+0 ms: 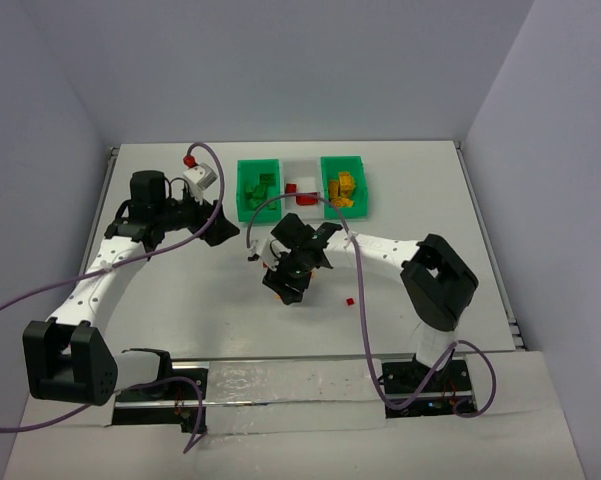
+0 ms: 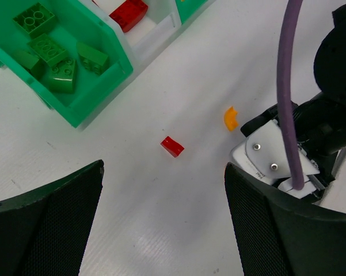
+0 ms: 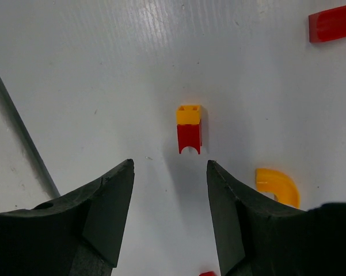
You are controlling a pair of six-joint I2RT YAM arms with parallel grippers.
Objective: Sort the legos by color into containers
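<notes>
Your right gripper (image 3: 170,165) half open, empty, red-yellow lego (image 3: 189,129) just ahead of its jaws, lengthwise away, yellow end far, left gripper (image 2: 164,172) wide, empty.

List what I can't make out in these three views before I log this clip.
- Top external: the yellow-on-red stack and orange arch are hidden under the right gripper; the orange bricks are too small to count.
- Right wrist: a red piece is cut off by the right edge; a red bit barely enters at the bottom edge.
- Left wrist: the white bin is cut off by the top edge.
</notes>
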